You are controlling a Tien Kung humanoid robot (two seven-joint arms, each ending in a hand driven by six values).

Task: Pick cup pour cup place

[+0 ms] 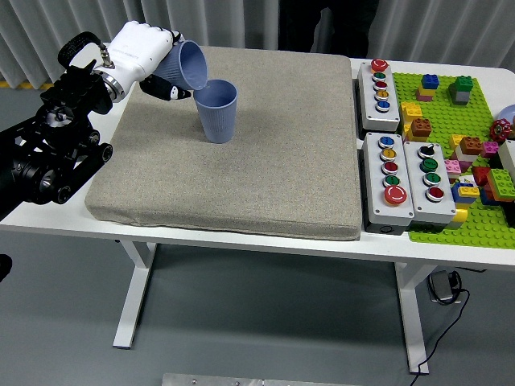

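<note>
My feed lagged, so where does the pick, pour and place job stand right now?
Pick looks done: the left robot hand holds the tilted cup. Pouring is in hand: its mouth tips down over the rim of the standing cup on the grey mat. I cannot see any contents. Still left: setting the held cup down.

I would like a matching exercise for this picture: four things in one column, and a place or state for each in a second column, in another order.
Things:
1. held cup
2. standing cup
3. button boxes
4. left hand

Places or states:
a. upright on the grey mat
b. between the mat and the green baseplate
c. tilted, mouth toward the other cup
d. shut around a cup

Pairs: 1-c, 2-a, 3-b, 4-d
</note>
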